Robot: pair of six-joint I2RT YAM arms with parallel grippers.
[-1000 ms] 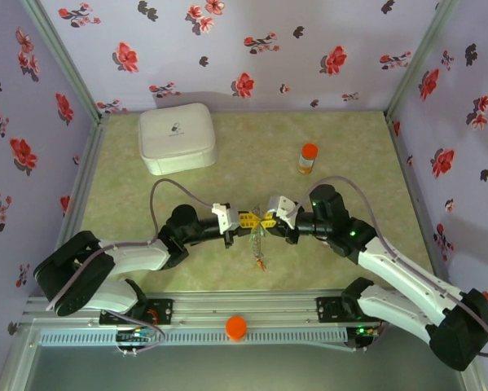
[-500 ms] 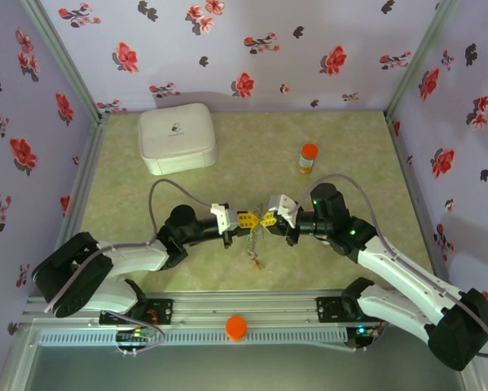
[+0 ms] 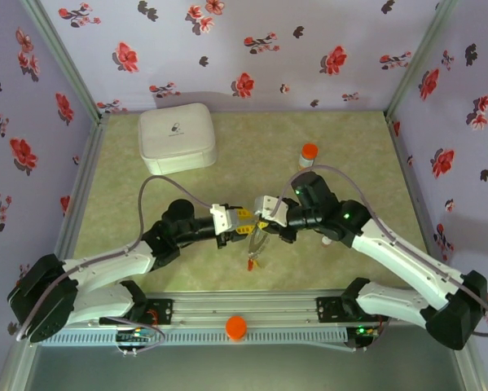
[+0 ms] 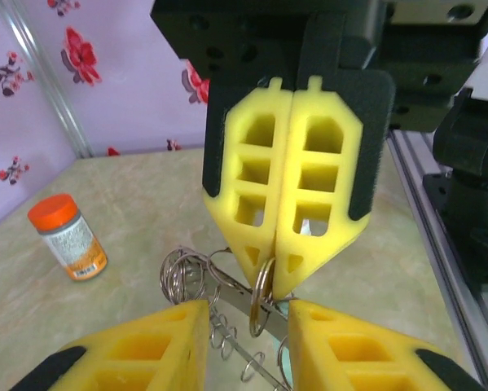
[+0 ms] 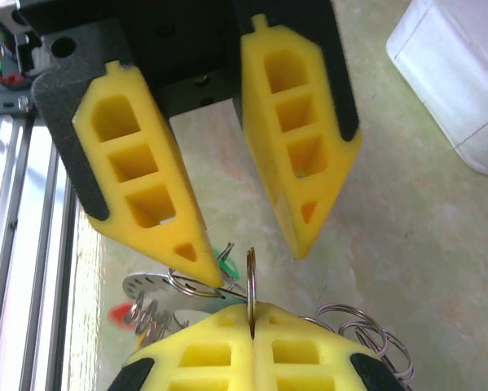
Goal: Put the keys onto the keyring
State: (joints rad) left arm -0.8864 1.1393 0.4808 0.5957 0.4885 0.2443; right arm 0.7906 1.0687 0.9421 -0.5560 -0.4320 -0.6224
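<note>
Edgewise, keyring [image 5: 250, 269] pinched between right claw [image 5: 252, 309] tips.

- White rounded box [image 3: 177, 138] sits at the far left of the green table [image 3: 366, 163].
- Orange-capped bottle [image 3: 308, 155] stands upright, far right of centre.
- Orange round object [image 3: 236, 327] lies on the front rail.

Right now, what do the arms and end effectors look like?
Left arm and right arm: white links, black joints, a grey cable looping over each. Left end effector and right end effector: yellow wedge fingers with square cut-outs on black mounts.
</note>
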